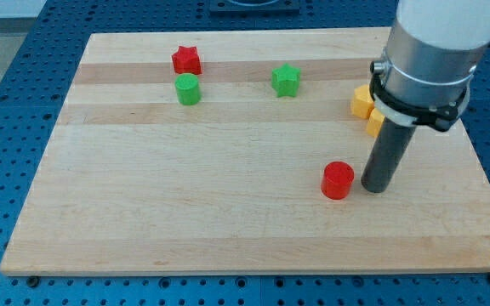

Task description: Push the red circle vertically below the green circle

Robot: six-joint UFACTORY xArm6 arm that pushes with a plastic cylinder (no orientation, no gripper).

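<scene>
Looking across the wooden board (228,212), I see my tip (375,188) just right of the red circle (338,180), a sliver apart, holding nothing. The green circle (188,89) sits far toward the view's upper left, below a red star (186,60).

1. The red round block (338,180) lies on the pale wooden board (185,221), just left of my tip (375,188)
2. The green round block (188,89) sits far toward the view's upper left, just below the red star-shaped block (186,60)
3. The green star-shaped block (286,80) lies right of both
4. The yellow blocks (362,102) lie partly hidden behind the rod
</scene>
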